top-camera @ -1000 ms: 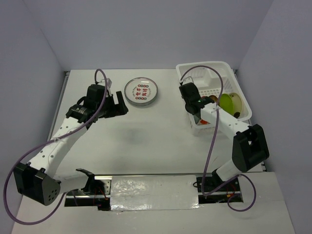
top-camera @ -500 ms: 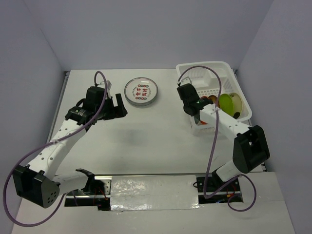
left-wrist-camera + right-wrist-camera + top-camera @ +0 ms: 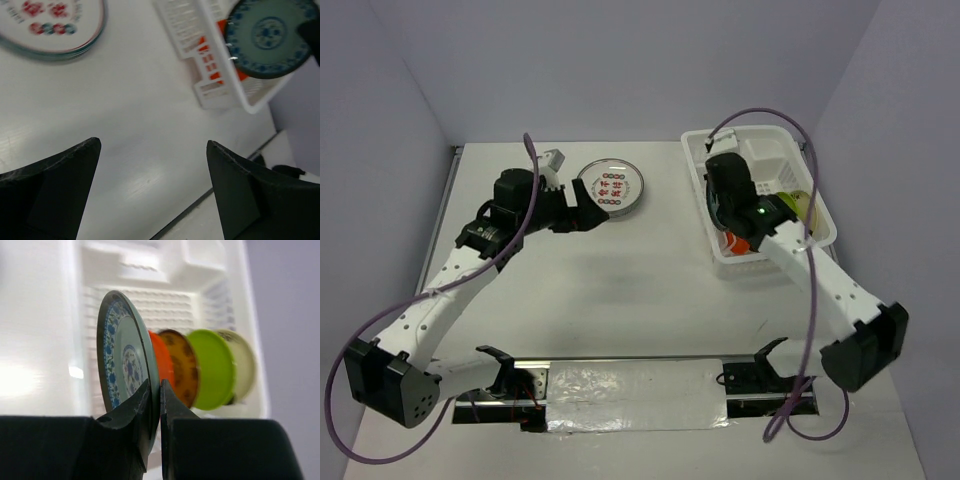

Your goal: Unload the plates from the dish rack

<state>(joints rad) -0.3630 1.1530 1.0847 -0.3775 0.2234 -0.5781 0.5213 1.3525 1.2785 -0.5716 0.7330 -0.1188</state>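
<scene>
**A:** What is the right tool [image 3: 155, 392] doing?

**B:** It is clamped tight on the rim of the teal plate [image 3: 125, 360], one finger on each face, low on the plate. The plate stands on edge over the dish rack [image 3: 75, 340].

**A:** Is it clear of the rack?

**B:** I cannot tell. The fingers [image 3: 130, 412] hide its bottom edge, and in the top view the right arm [image 3: 800, 260] covers it.

**A:** And the other plates?

**B:** Four stand on edge in the rack behind it. First the orange plate [image 3: 159, 362], then the brown-gold plate [image 3: 182, 367] and the lime-green plate [image 3: 215, 367]. The pale plate [image 3: 245, 365] is last, half hidden by the green one.

**A:** The left tool [image 3: 152, 145]?

**B:** Spread wide with nothing between its fingers, hanging above the bare surface [image 3: 140, 115]. The white plate with red marks [image 3: 610, 187] lies flat on the surface near it, well to the left of the rack. The left wrist view shows that plate blurred and cut off at the top edge.
</scene>
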